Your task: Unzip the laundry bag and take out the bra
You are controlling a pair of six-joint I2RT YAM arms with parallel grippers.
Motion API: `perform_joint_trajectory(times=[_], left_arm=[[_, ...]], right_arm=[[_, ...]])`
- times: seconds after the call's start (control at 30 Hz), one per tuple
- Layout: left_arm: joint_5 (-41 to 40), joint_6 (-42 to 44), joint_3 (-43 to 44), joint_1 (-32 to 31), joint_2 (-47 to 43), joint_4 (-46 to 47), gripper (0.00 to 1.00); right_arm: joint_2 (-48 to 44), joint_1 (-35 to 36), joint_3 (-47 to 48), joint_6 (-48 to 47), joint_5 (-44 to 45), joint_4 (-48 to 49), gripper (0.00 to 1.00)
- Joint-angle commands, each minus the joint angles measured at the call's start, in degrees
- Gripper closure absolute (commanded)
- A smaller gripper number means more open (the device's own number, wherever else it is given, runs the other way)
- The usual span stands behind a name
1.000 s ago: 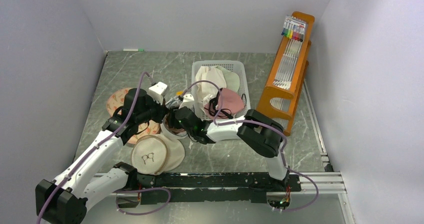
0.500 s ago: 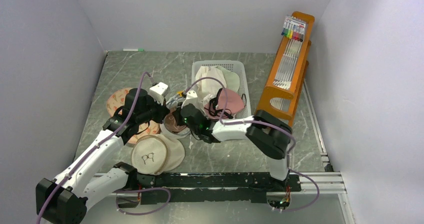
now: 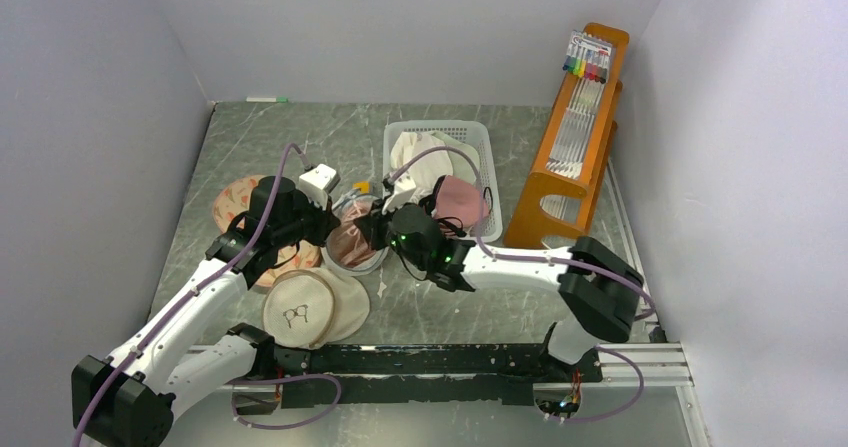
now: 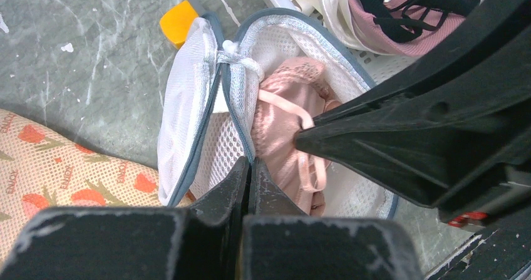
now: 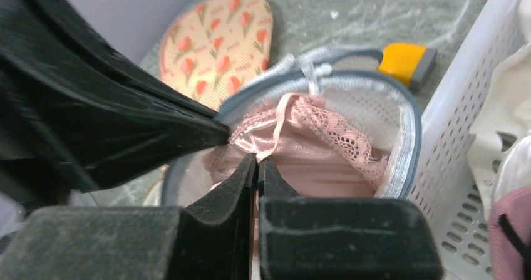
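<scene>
marble tabletop (image 3: pixel 300 137), bra (image 5: pixel 325 167) in right pincer (image 5: pixel 257 160)

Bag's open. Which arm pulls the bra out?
Right. The right jaws are shut on the pink satin lace-trimmed bra inside the white mesh laundry bag; the left jaws grip the bag's edge, anchoring it.

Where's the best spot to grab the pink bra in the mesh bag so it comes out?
Best to grip the thin strap loop at the top of the bra, coming from above through the open zipper mouth of the laundry bag. The loop sticks up near the rim, while the cups lie tucked down inside the mesh.
</scene>
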Motion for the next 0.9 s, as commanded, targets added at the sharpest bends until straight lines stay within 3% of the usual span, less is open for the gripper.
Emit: perform_joint_trajectory(times=[0.0,0.37,0.87], left_arm=[[-0.3,-0.3,1.2,-0.4,0.1,0.4,0.93],[0.6,-0.3,1.2,-0.5,0.7,0.3,0.93],[-0.3,-0.4,1.6,-0.6,1.5,-0.4,0.93]], right_arm=[[-7.5,-0.8,0.0,-1.8,0.0,0.3,1.00],[-14.5,-7.0,4.9,3.9,-10.3,-3.2,1.00],[-29.5,-7.5,11.2,-5.8,-3.1,-7.8,1.00]])
